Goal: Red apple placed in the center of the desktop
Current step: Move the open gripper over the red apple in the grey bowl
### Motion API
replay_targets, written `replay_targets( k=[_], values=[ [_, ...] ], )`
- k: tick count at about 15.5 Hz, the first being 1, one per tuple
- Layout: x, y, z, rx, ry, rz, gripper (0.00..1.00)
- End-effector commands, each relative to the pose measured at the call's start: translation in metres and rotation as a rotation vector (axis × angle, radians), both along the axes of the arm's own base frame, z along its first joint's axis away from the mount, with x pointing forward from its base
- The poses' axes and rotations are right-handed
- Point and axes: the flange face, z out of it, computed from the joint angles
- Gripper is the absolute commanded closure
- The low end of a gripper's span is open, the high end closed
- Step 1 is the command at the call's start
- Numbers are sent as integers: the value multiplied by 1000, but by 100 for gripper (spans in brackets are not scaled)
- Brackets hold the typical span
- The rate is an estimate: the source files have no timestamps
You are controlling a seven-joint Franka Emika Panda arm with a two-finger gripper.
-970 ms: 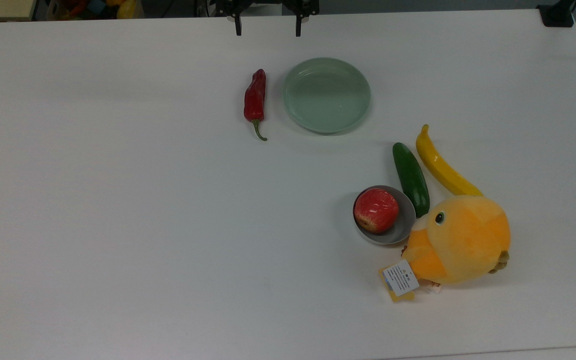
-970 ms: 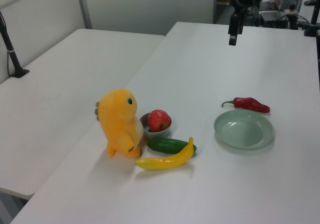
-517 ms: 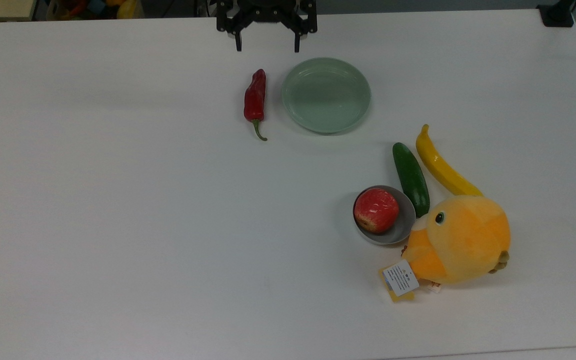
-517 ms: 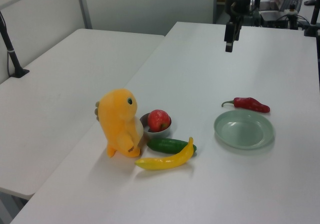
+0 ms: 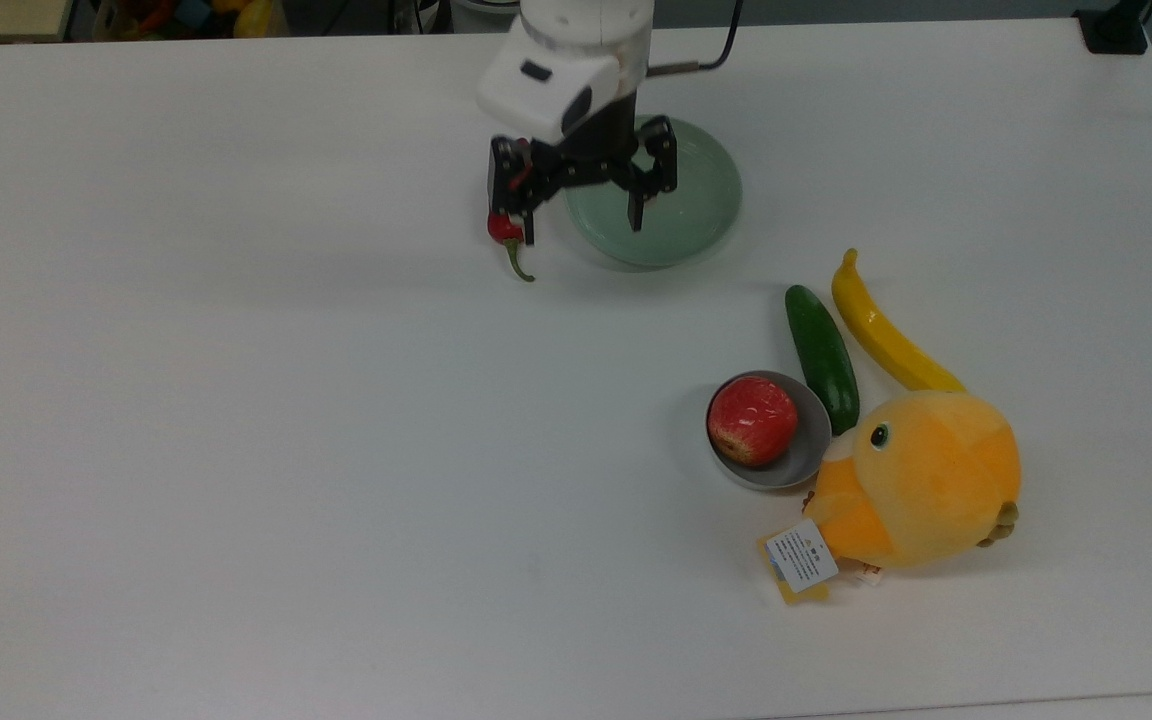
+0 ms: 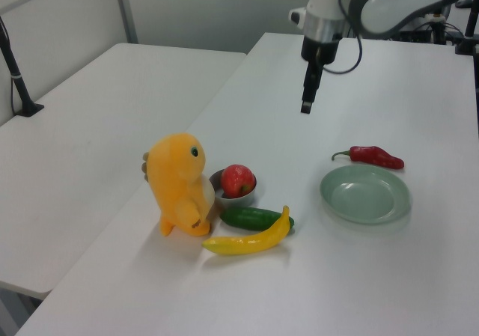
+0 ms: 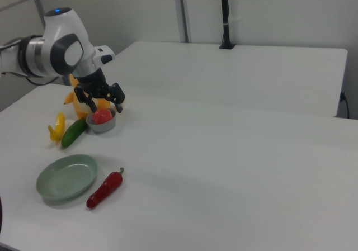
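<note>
- My gripper [image 5: 582, 222] hangs above the surface [image 5: 236, 400] with its fingers spread wide apart and nothing between them; in the left view it [image 6: 306, 105] is clearly up in the air, well clear of the white top.
- In the top view, one of my fingertips [image 5: 528, 236] overlaps the red chili pepper [image 5: 508, 235], and the other sits over the pale green plate [image 5: 696, 200].
- The red apple [image 5: 752, 420] sits in a small grey bowl [image 5: 804, 455], toward the top view's right and well apart from my gripper.
- A dark green cucumber [image 5: 822, 358] lies just beside the bowl, and a yellow banana [image 5: 881, 328] lies alongside the cucumber on the side away from the bowl.
- An orange plush toy [image 5: 926, 478] lies against the bowl's rim, a white paper tag [image 5: 802, 556] at its lower edge.
- In the right view, the apple [image 7: 102, 115] shows just below my gripper [image 7: 102, 100], with the plate [image 7: 67, 177] and chili [image 7: 104, 189] nearer the camera.
</note>
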Motion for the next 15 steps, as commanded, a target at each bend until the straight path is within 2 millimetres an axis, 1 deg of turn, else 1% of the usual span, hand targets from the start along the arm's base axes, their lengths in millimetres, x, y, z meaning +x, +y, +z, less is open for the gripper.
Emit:
replay_targets(
  k=[1, 2, 3, 4, 6, 7, 10, 11, 12, 15],
  values=[
    [23, 23, -7, -49, -44, 219, 0],
    [24, 26, -12, -60, -40, 261, 0],
    [25, 34, -21, -68, -28, 310, 0],
    [30, 39, -18, -74, -40, 358, 0],
    [35, 62, -32, -77, -40, 446, 0],
    [39, 72, -33, -63, -71, 455, 0],
    [46, 91, -56, -51, -120, 485, 0],
    [51, 98, -58, -44, -142, 490, 0],
    [55, 103, -61, -37, -159, 493, 0],
    [67, 109, -70, -11, -190, 435, 0]
  ],
)
